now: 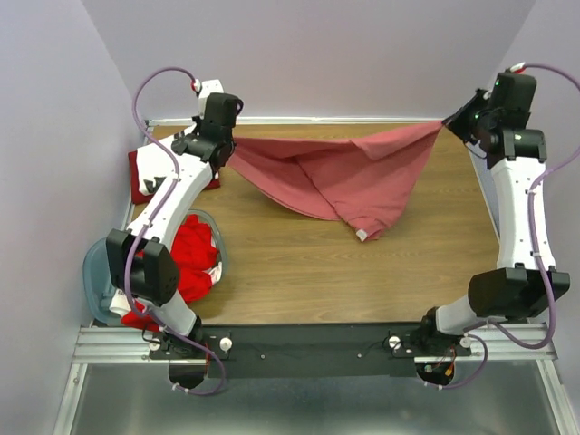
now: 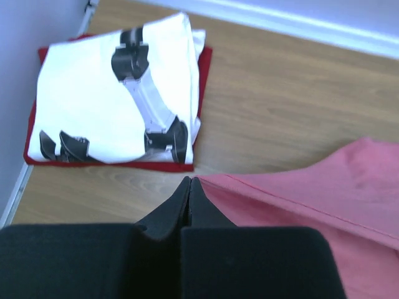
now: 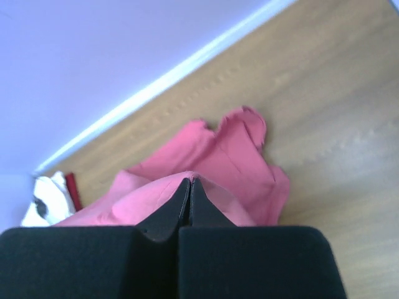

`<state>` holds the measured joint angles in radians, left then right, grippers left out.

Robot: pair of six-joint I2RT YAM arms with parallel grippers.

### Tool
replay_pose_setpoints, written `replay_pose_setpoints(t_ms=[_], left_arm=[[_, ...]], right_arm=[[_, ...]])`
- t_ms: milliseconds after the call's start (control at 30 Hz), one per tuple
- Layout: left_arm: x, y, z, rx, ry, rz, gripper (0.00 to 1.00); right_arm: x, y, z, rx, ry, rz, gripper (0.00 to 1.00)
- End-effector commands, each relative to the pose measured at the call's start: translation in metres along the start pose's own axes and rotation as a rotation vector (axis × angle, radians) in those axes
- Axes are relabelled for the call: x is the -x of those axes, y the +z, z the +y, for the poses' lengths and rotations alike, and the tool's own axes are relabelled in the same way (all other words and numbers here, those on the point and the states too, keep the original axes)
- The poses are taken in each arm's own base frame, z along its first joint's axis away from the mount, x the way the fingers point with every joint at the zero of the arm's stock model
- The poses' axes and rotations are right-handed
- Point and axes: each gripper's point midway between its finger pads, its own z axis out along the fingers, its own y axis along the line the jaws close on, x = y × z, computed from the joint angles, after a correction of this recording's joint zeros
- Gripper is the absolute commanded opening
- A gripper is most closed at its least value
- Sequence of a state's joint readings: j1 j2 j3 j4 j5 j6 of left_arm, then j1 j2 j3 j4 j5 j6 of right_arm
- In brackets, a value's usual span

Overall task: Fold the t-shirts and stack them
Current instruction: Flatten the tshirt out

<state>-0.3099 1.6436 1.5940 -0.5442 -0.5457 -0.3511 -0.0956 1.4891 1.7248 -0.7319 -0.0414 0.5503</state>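
The large salmon-pink t-shirt (image 1: 349,172) hangs stretched between my two grippers over the far part of the table, its lower folds sagging onto the wood. My left gripper (image 1: 231,148) is shut on its left corner (image 2: 206,184). My right gripper (image 1: 449,122) is shut on its right corner (image 3: 199,180). A folded white t-shirt with black prints (image 2: 118,99) lies on a folded dark red t-shirt (image 2: 202,68) at the far left corner, also seen from above (image 1: 145,172). Bright red and white t-shirts (image 1: 195,254) fill the tub.
A translucent pale-blue plastic tub (image 1: 100,272) stands at the near left beside my left arm. The wall and its white baseboard (image 1: 317,120) run along the table's far edge. Bare wood (image 1: 362,272) lies between the hanging shirt and the arm bases.
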Motion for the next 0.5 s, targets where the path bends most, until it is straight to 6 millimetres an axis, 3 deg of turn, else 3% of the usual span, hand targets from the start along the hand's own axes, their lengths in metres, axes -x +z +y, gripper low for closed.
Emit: replay_pose_setpoints(t_ms=[0,133,233,267,433,467], left_arm=[[0.080,-0.043,0.022,0.036,-0.111,-0.198,0.00],[0.138,-0.083,0.026,-0.027,-0.184,-0.362,0.00],[0.176,-0.124,0.035,-0.094,-0.231,-0.481,0.00],[0.194,-0.148,0.040,-0.138,-0.250,-0.553,0.00],[0.229,-0.221,0.053,-0.286,-0.277,-0.762,0.00],[0.237,-0.234,0.055,-0.315,-0.285,-0.812,0.00]], right_arm=[[0.040,-0.018,0.025,0.105,0.003,-0.053,0.01],[0.082,-0.044,0.049,0.165,-0.019,-0.170,0.00],[0.117,-0.078,0.063,0.189,-0.040,-0.297,0.01],[0.126,-0.087,0.063,0.175,-0.045,-0.337,0.01],[0.171,-0.152,0.069,0.152,-0.054,-0.553,0.01],[0.181,-0.174,0.073,0.164,-0.054,-0.611,0.00]])
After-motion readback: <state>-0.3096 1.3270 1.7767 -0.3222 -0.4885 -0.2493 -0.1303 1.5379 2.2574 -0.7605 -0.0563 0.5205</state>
